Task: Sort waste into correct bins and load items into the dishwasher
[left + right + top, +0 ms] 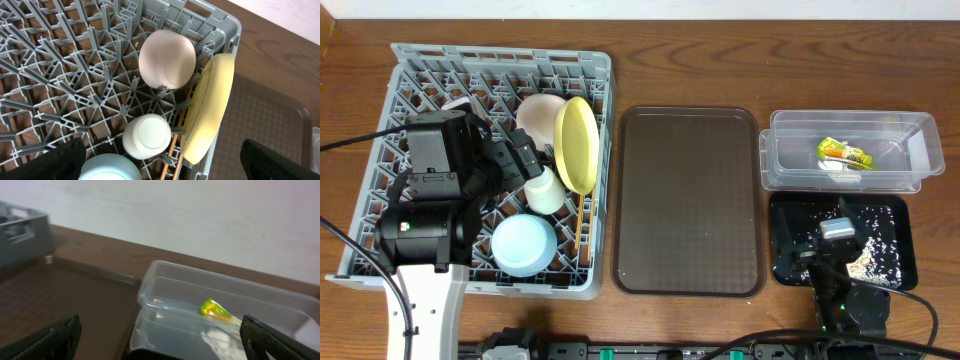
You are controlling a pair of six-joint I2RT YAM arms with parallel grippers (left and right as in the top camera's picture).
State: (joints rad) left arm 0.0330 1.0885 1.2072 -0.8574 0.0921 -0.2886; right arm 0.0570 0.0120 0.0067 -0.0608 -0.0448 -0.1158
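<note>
Left fingers (47, 164) and right fingers (47, 342) apart, empty (sorting looks done); lift left straight, clearing round pale-yellow plate (210, 107).

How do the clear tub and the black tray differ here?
The clear tub is transparent and deep-walled; the black tray is opaque and shallow. The tub holds a snack wrapper and white scraps; the tray holds scattered rice-like bits. Both are rectangular, of similar footprint.

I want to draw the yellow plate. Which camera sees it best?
The left wrist view: the yellow plate is big and close, standing on edge in the grey rack. Overhead shows it too, but small. The right wrist view misses it.
</note>
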